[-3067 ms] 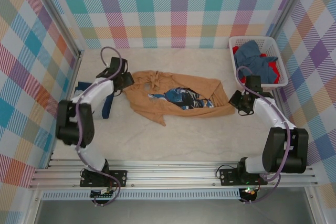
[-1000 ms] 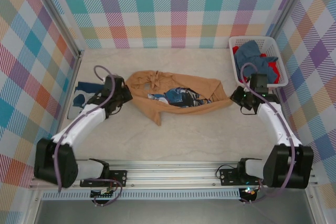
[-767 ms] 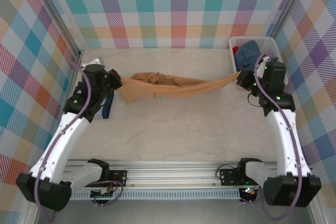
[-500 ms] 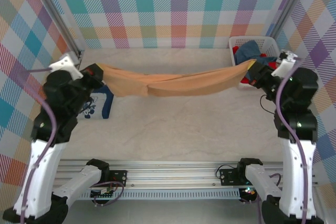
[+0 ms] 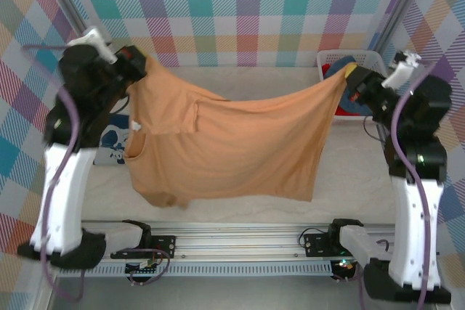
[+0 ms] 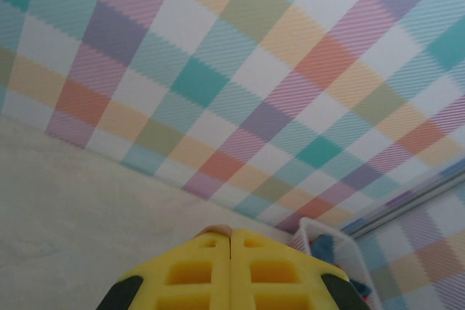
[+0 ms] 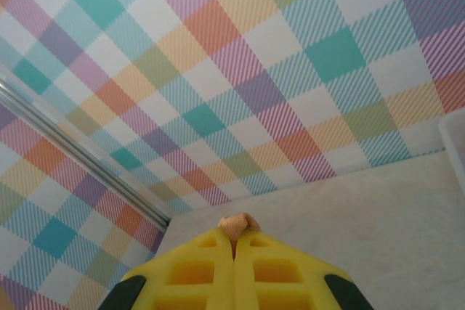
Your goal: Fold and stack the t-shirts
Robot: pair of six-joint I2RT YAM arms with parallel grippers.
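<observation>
- The tan t-shirt (image 5: 232, 143), bunched on the table (image 5: 356, 179) a second ago, is now being held aloft and stretched wide between the two arms, its hem hanging free above the tabletop.
- It is being gripped at both upper corners: the left gripper (image 5: 138, 59) is clamped on one, the right gripper (image 5: 354, 78) on the other, where a tan tuck is being pinched.
- By the look of it, the shirt is being opened out for laying flat; no fold is yet being made.
- Being counted: one tan shirt aloft, one navy shirt (image 5: 110, 143) on the table at left, and one white basket (image 5: 330, 54) holding blue and red cloth (image 5: 345, 61), number of pieces unclear.
</observation>
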